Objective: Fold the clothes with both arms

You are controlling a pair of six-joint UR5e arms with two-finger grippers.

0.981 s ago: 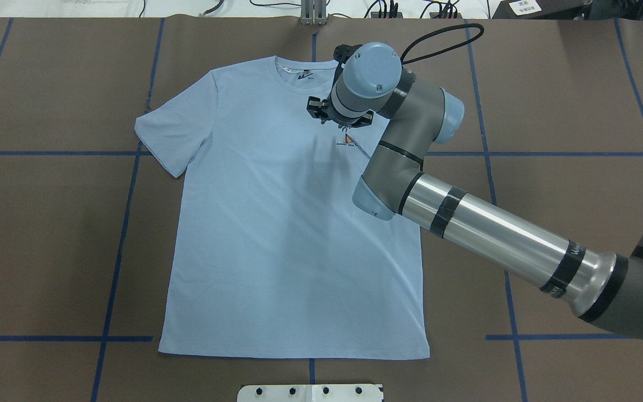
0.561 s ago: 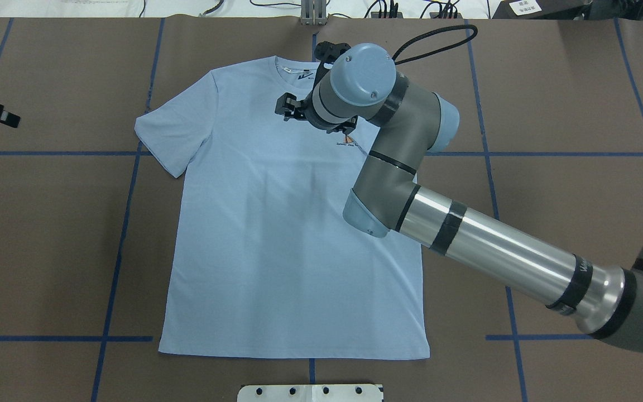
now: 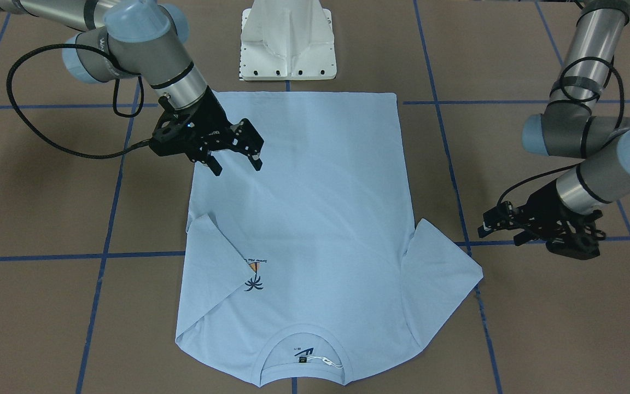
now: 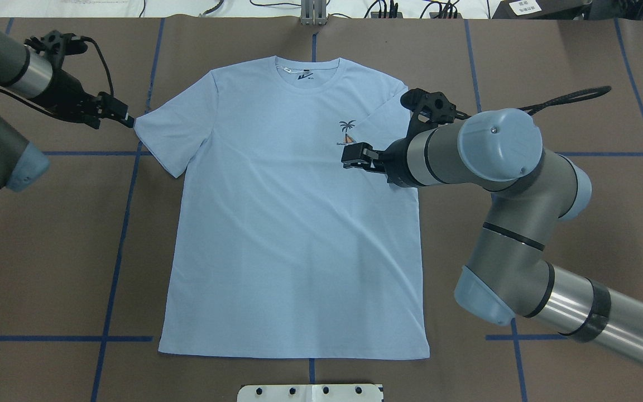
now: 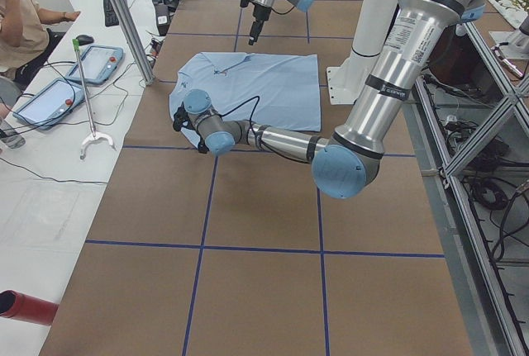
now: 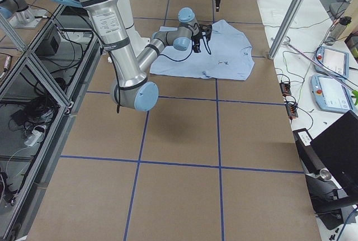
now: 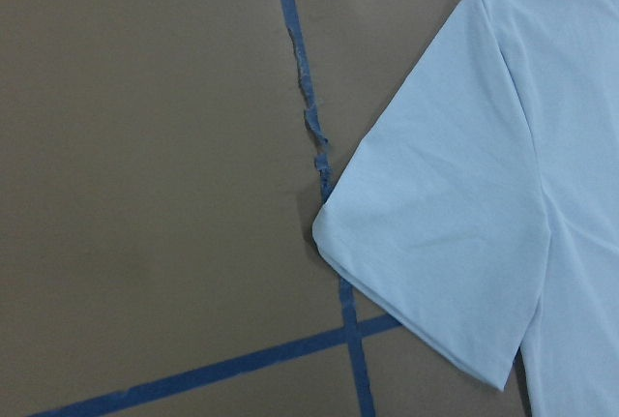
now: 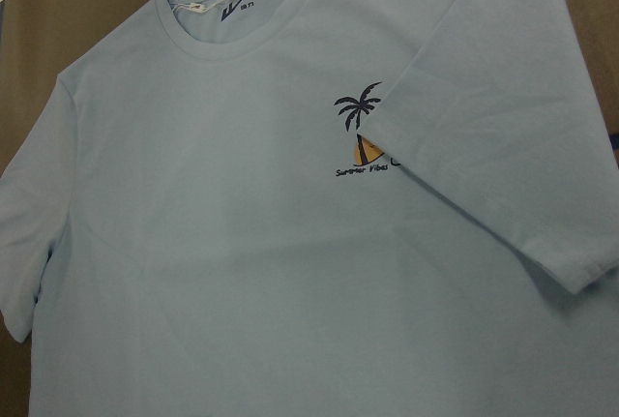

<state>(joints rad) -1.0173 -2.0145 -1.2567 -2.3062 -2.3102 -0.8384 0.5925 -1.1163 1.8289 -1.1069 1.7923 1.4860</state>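
Observation:
The light blue T-shirt (image 4: pixel 277 234) lies flat on the brown table, collar (image 4: pixel 307 70) away from the robot. Its sleeve (image 4: pixel 385 106) on the overhead view's right is folded in over the chest, its edge at the palm-tree print (image 4: pixel 346 133). My right gripper (image 4: pixel 352 156) hovers open well above the chest beside that print, holding nothing. The other sleeve (image 4: pixel 171 134) lies spread out. My left gripper (image 4: pixel 126 118) is at that sleeve's tip, low over the table, and looks open (image 3: pixel 498 232). The left wrist view shows only the sleeve (image 7: pixel 455 214), part of the shirt's body and the taped table, no fingers.
The white pedestal base (image 4: pixel 310 392) stands just behind the shirt's hem. Blue tape lines (image 4: pixel 115 268) cross the brown table. Bare table surrounds the shirt. A seated person (image 5: pixel 16 17) and tablets (image 5: pixel 91 63) are at a side table beyond the far edge.
My right arm has pulled back from the collar area up and toward the hem, uncovering the print and part of the folded sleeve. My left arm has come in from the left to the spread sleeve's tip.

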